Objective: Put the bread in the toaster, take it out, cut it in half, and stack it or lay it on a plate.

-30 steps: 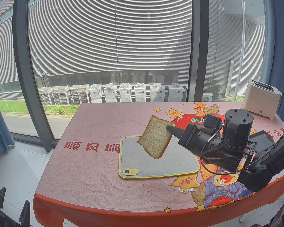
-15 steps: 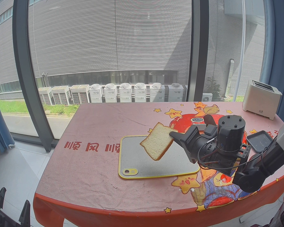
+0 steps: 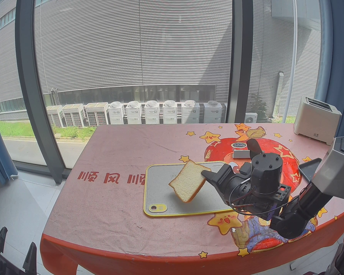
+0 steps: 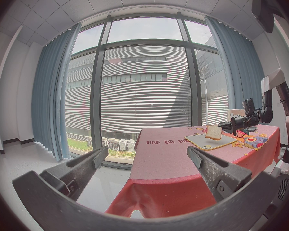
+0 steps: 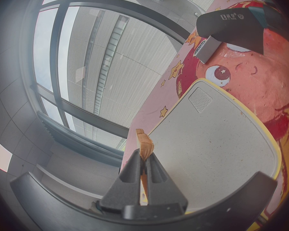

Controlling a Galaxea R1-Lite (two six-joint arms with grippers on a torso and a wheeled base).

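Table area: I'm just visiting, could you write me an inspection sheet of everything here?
Surface: table with a pink printed cover; grey board on it.
Job's things: bread tilted over the board, held by the right claw; toaster at the far right corner; dark plate beside the right arm.
Clutter: black-handled tool beyond the board.
Claws: right claw shut on bread; left claw open, low, off the table.
Cables: black cables looped at the right wrist.
Surroundings: window, blue curtains.

head looks down on table, left wrist distant, right wrist close
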